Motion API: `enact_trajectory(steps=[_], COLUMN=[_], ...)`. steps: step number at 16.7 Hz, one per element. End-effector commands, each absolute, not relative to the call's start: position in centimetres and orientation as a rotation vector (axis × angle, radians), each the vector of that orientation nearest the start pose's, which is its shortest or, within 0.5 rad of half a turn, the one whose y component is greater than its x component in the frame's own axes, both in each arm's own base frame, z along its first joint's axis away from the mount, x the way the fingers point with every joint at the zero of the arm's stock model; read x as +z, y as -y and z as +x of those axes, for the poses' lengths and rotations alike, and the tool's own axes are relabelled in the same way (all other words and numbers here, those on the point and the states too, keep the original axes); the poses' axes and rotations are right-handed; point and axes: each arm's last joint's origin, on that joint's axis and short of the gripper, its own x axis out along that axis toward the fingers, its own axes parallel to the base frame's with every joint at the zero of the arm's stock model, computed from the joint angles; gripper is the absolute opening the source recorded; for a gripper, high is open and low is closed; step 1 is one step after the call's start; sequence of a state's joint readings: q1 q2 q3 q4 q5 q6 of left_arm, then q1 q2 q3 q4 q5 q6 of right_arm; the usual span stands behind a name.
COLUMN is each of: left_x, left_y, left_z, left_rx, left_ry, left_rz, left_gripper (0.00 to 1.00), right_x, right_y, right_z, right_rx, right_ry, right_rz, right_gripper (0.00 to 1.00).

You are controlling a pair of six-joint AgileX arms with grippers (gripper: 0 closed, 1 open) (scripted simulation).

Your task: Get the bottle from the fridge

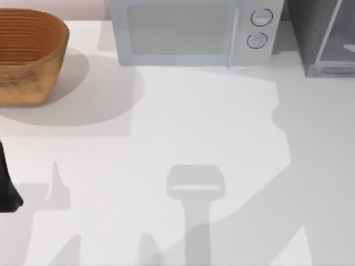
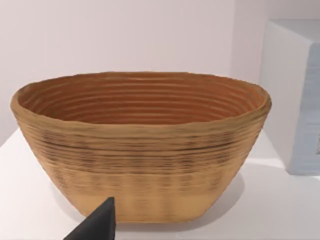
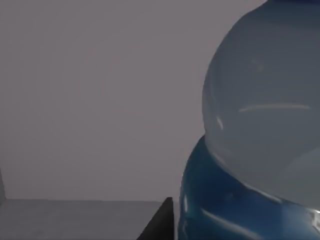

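The fridge [image 1: 310, 33] is the dark grey box at the table's back right corner, with its lighter framed door panel [image 1: 339, 39] partly cut off by the top view's edge. In the right wrist view the bottle [image 3: 260, 125] is very close. It shows a translucent pale-grey body above a blue label band [image 3: 220, 200], with a plain grey wall [image 3: 90, 100] behind it. A dark part of my right gripper [image 3: 161, 222] sits right beside the bottle's blue band. My left arm [image 1: 8, 188] is parked at the table's left edge, facing the basket.
A brown woven basket [image 1: 25, 55] [image 2: 140, 150] stands at the back left. A pale blue-grey microwave [image 1: 188, 30] with two round dials takes the back middle, between the basket and the fridge. The white table [image 1: 183, 138] stretches in front, crossed by arm shadows.
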State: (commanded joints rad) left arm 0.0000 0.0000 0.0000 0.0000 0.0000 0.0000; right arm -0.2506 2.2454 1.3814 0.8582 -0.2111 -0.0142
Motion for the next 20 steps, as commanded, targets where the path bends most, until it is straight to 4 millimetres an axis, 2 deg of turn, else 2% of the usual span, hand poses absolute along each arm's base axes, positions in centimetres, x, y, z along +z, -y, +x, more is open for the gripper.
enact_trajectory(steps=[2, 4, 6, 9, 12, 14, 20], left_x=[16.0, 16.0, 16.0, 16.0, 16.0, 16.0, 16.0], left_y=[0.1, 0.1, 0.1, 0.1, 0.1, 0.1, 0.1], left_z=[10.6, 10.6, 10.6, 10.6, 10.6, 10.6, 10.6], left_rx=[0.000, 0.000, 0.000, 0.000, 0.000, 0.000, 0.000], left_ry=[0.000, 0.000, 0.000, 0.000, 0.000, 0.000, 0.000], left_rz=[0.000, 0.000, 0.000, 0.000, 0.000, 0.000, 0.000], left_gripper=[1.00, 1.00, 1.00, 1.00, 1.00, 1.00, 1.00], right_x=[16.1, 16.9, 16.6, 15.0, 15.4, 15.7, 16.1], right_y=[11.2, 11.3, 11.3, 11.0, 10.9, 11.0, 10.5], right_z=[47.7, 46.5, 44.7, 41.3, 38.7, 38.1, 37.9], right_rx=[-0.013, -0.013, -0.013, -0.014, -0.014, -0.014, -0.008], right_ry=[0.002, 0.025, 0.012, -0.043, -0.026, -0.009, -0.015], right_rz=[-0.028, -0.033, -0.030, -0.016, -0.020, -0.025, -0.023], right_gripper=[0.00, 0.00, 0.00, 0.00, 0.00, 0.00, 0.00])
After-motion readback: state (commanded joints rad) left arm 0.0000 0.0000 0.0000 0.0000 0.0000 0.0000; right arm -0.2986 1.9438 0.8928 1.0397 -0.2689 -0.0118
